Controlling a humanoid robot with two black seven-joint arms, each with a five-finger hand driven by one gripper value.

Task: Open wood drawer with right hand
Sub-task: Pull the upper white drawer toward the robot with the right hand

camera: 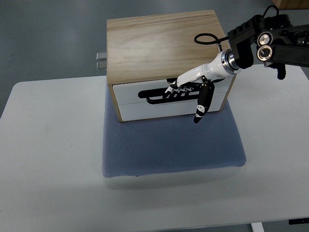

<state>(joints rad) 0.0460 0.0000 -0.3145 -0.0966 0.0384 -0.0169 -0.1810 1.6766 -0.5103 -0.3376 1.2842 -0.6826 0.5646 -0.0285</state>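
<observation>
A light wood box (pixel 161 43) stands on a blue-grey mat (pixel 171 145). Its white drawer front (pixel 145 108) faces me and has a long black handle slot (pixel 157 94). The drawer looks closed or barely out. My right hand (pixel 186 89) comes in from the upper right. Its fingertips (pixel 176 88) are hooked into the right part of the handle slot. The thumb (pixel 203 104) hangs down in front of the drawer face. The left arm is not visible.
The mat lies on a white table (pixel 48 159). A small metal bracket (pixel 101 60) shows behind the box on the left. The black right forearm (pixel 270 41) reaches over the table's far right corner.
</observation>
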